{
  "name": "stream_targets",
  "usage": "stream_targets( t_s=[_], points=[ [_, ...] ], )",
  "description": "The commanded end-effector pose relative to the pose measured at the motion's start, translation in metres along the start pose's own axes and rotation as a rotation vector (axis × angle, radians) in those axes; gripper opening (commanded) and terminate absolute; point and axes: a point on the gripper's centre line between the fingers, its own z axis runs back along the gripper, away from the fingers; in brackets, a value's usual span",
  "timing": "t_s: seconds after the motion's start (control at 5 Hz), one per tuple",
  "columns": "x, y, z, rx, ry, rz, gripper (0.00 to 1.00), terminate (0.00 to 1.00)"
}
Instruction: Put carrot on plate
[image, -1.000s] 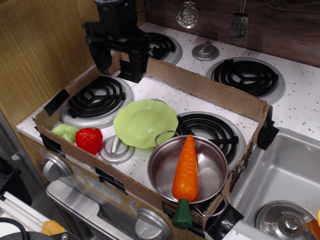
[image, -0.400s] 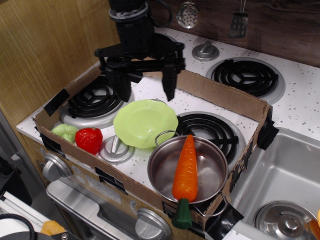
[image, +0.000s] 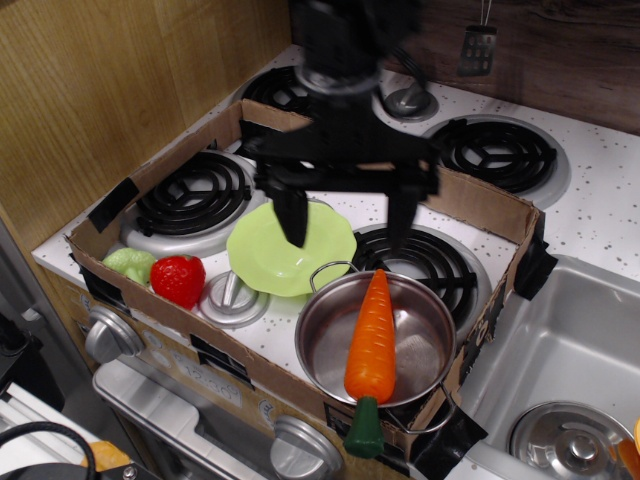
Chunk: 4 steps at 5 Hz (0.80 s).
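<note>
observation.image: end effector (image: 347, 222) is seen with fingers spread wide and nothing held, hovering above the gap between plate (image: 288, 247) and pot (image: 377, 338). Carrot (image: 372, 328) is lying in the pot, tip pointed away from the camera, green stem end hung over the near rim. Plate is empty, set just left of the pot. Strawberry (image: 178, 279) and a green vegetable (image: 130, 265) are placed at the near-left corner of the cardboard box (image: 470, 205).

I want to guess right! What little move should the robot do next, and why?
Probably lower the open hand toward the carrot. The carrot lies in the pot, not on the plate, and the hand hangs above, holding nothing.
</note>
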Motion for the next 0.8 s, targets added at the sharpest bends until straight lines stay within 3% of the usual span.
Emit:
stream_targets(
  t_s=[0.0, 0.6],
  points=[
    [-0.007, -0.016, -0.01, 0.049, 0.016, -0.031, 1.0, 0.0],
    [-0.019, -0.016, -0.047, -0.028, 0.018, 0.026, 1.0, 0.0]
  ],
)
